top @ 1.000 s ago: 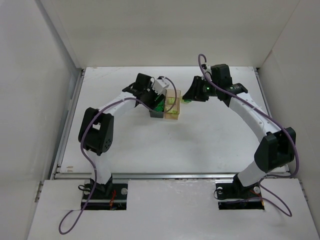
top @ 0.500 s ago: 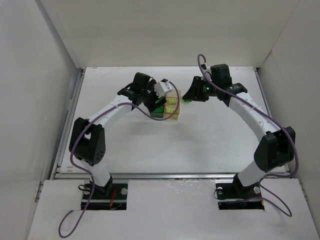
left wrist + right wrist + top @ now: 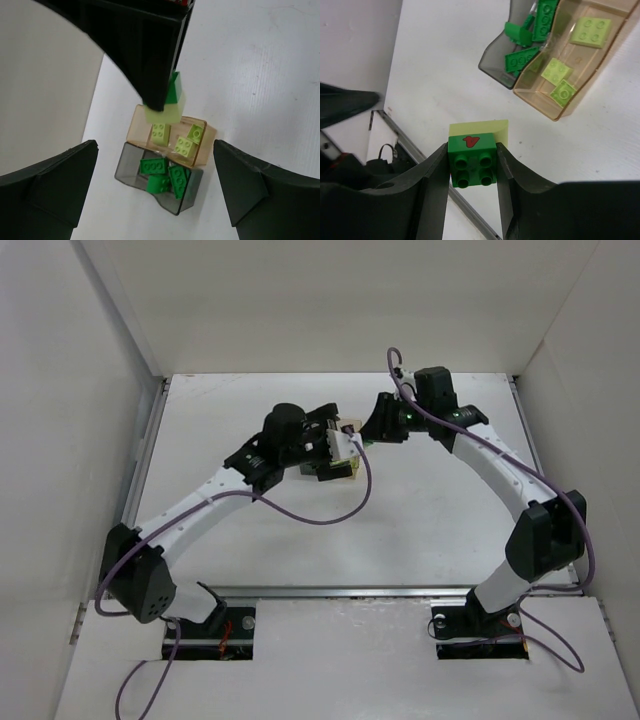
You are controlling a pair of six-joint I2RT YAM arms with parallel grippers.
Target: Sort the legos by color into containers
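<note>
Two arms are working near the middle of the tabletop's [image 3: 420,520] far edge.

The left gripper [image 3: 155,165] is holding its fingers wide and empty, looking slantwise at the joined bins.

The grey bin [image 3: 127,167] is collecting dark green legos [image 3: 155,166]; the amber bin [image 3: 141,131] is collecting pale legos [image 3: 182,146].

The right gripper [image 3: 472,167] is pinching a dark green brick [image 3: 471,149] stuck on a pale brick [image 3: 492,127]. The colours are mixed, so the pair is likely awaiting splitting.

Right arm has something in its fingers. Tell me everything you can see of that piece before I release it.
It is a dark green two-by-two brick of glossy plastic, with four studs facing the wrist camera and a small red mark on one side. A pale yellow-green brick is stuck to it, making a two-colour stack. The right gripper clamps the green half between its fingers. It hangs in the air near the amber bin; whether it is directly over the bin I cannot tell.
</note>
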